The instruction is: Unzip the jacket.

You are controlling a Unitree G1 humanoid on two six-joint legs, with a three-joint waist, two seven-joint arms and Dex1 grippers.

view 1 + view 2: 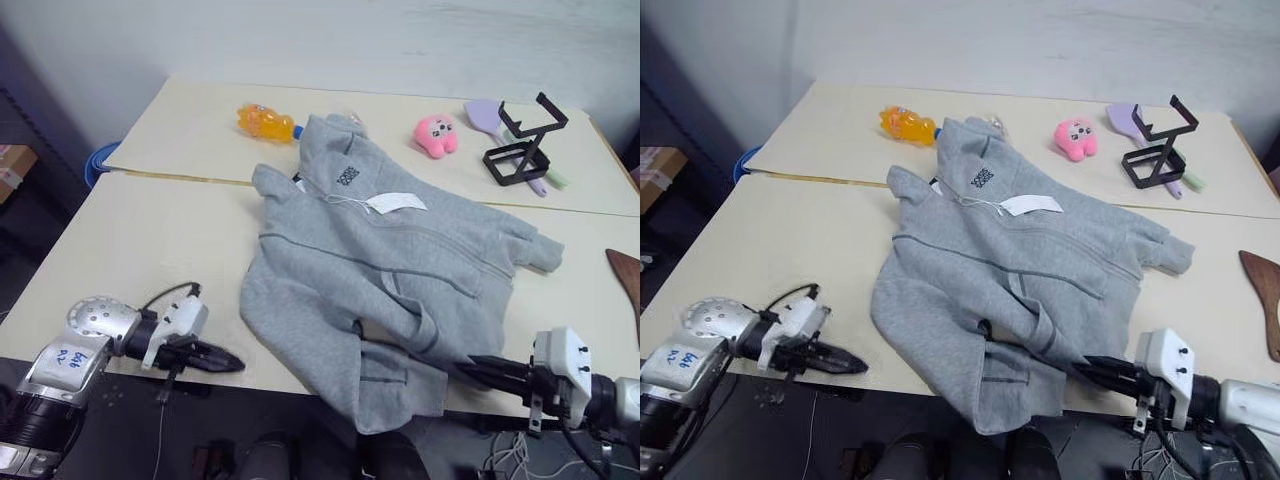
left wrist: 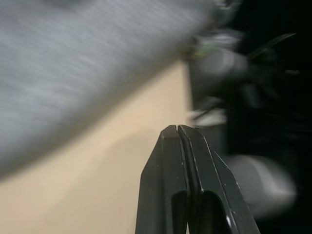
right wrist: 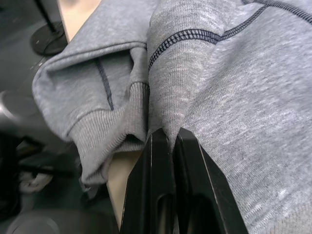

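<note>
**Jacket spread on table, right gripper pinching its fleece**

Grey jacket (image 1: 390, 270) lies across the cream table (image 1: 150, 240), front up, white hang tag (image 1: 396, 203) below the dark chest logo, one sleeve spilling over the near edge. Right gripper (image 3: 170, 139) at that near edge, fingers pressed together on a fold of fleece. Left gripper (image 1: 225, 362) off to the jacket's left, over the near table edge, fingers closed together, holding nothing. Far side: orange bottle (image 1: 265, 122), pink plush toy (image 1: 437, 134), black wire stand (image 1: 522, 148).
</note>
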